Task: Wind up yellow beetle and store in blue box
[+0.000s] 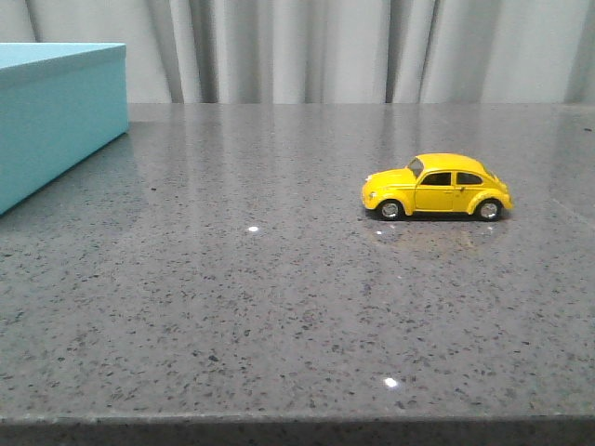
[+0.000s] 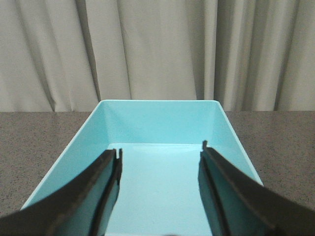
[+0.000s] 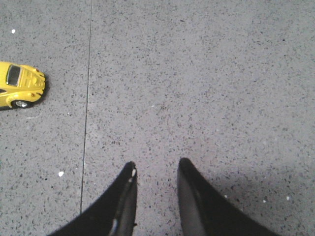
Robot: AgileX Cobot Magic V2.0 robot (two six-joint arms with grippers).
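Note:
The yellow beetle (image 1: 437, 187) stands on its wheels on the grey speckled table, right of centre, nose pointing left. Its rear also shows in the right wrist view (image 3: 20, 84). The blue box (image 1: 51, 111) stands at the far left edge of the front view. The left wrist view looks into the open, empty box (image 2: 160, 123). My left gripper (image 2: 161, 152) is open over the box interior, holding nothing. My right gripper (image 3: 156, 168) is open above bare table, well apart from the car. Neither gripper shows in the front view.
The grey speckled table (image 1: 279, 307) has its front edge at the bottom of the front view. A thin seam (image 3: 87, 98) runs across the tabletop between the car and my right gripper. Pale curtains (image 1: 353, 46) hang behind the table.

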